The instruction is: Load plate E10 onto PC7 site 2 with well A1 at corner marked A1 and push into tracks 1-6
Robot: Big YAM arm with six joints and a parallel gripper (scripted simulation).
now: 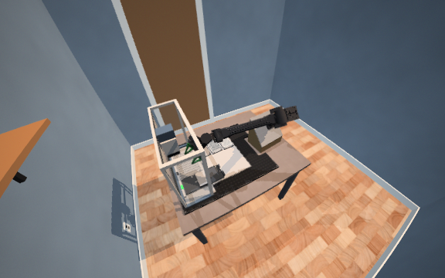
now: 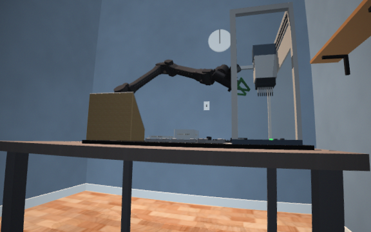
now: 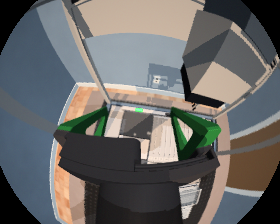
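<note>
The gripper [image 2: 243,87] hangs high above the table [image 2: 179,154], its green fingers spread wide apart with nothing between them. In the side view it sits just past the grey post of the instrument frame [image 2: 234,74], with the grey pipetting head [image 2: 264,69] close beside it on the far side at about the same height. The arm [image 2: 179,71] runs back from the gripper to a tan pedestal [image 2: 113,116] at the other end of the table. Far below the gripper lies the dark deck [image 2: 198,144]. The wrist view looks down between the spread fingers at a dark carrier [image 3: 138,124] lying in the rails, and a green lamp [image 3: 139,110] glows just beyond its far end. The same lamp shows in the overhead view [image 1: 182,188] at the near end of the frame. Behind the gripper, toward the pedestal, pale plates [image 1: 219,146] sit beside a light apron [image 1: 230,160]; they are too small to tell which plate sits in which nest, or whether the carrier bears a plate.
</note>
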